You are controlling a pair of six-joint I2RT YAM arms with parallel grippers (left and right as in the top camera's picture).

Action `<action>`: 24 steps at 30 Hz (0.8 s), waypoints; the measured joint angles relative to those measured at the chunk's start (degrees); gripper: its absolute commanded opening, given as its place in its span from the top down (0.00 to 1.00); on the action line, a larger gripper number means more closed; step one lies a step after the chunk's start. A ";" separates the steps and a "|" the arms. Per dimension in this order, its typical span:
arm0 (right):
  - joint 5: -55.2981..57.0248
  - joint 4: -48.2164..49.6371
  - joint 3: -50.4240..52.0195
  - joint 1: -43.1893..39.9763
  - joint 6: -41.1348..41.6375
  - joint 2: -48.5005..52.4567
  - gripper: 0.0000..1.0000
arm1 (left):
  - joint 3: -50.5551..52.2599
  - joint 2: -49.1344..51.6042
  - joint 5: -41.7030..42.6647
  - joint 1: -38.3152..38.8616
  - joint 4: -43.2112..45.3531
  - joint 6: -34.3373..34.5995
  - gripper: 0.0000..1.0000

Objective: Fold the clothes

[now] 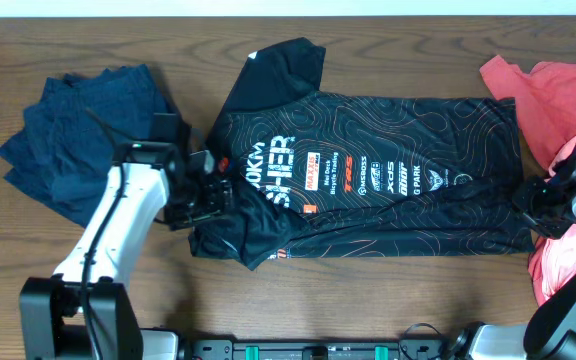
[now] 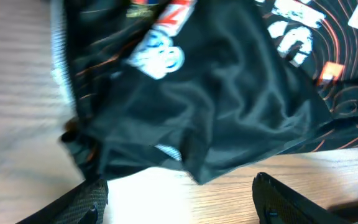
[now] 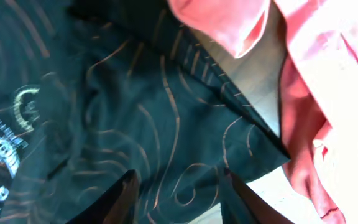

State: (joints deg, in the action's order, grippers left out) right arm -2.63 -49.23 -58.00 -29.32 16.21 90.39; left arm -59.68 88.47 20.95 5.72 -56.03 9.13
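Observation:
The black jersey (image 1: pixel 368 175) with orange contour lines and white/red logos lies spread across the table middle, one sleeve up at the back. My left gripper (image 1: pixel 208 200) sits at its left near corner; in the left wrist view its fingers (image 2: pixel 179 193) are open over bare wood just short of the folded sleeve (image 2: pixel 197 118). My right gripper (image 1: pixel 533 205) is at the jersey's right edge; in the right wrist view its open fingers (image 3: pixel 182 190) are over the jersey's cloth, left of its hem corner (image 3: pixel 185 143).
Navy-blue garments (image 1: pixel 78 130) lie piled at the left. Coral-pink shirts (image 1: pixel 558 110) lie at the right edge, also in the right wrist view (image 3: pixel 328 93). Wooden table (image 1: pixel 368 300) runs along the near side.

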 measured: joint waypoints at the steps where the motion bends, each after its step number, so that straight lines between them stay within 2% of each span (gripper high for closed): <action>1: -0.31 -0.26 0.00 0.00 -0.26 -0.22 0.61 | 0.15 0.39 0.15 0.96 0.42 0.11 0.27; 8: -0.87 -0.90 0.00 0.00 -1.05 -0.35 0.61 | 6.03 4.61 1.14 7.41 5.92 3.96 0.30; 9: -0.90 -0.92 0.00 0.00 -1.16 -0.35 0.61 | 7.06 5.18 1.20 7.89 6.58 4.55 0.34; 10: -0.90 -0.96 0.00 0.00 -1.22 -0.35 0.62 | 8.11 5.77 1.22 8.31 7.26 5.29 0.44; 12: -1.03 -1.05 0.00 0.00 -1.38 -0.35 0.62 | 9.60 6.82 1.22 8.70 8.50 6.88 0.70; 13: -1.05 -1.05 0.00 0.00 -1.40 -0.35 0.63 | 9.88 7.15 1.20 8.76 8.96 7.15 0.87; 14: -1.07 -1.05 0.00 0.00 -1.42 -0.35 0.63 | 10.05 7.30 1.22 8.76 9.66 7.54 0.94; 24: -1.07 -0.98 0.00 0.00 -1.44 -0.35 0.66 | 3.23 7.13 7.30 8.74 11.76 7.15 0.94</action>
State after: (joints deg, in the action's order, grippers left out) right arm -3.70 -50.22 -58.00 -29.32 14.76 90.04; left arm -56.45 95.59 28.25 14.46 -44.27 16.27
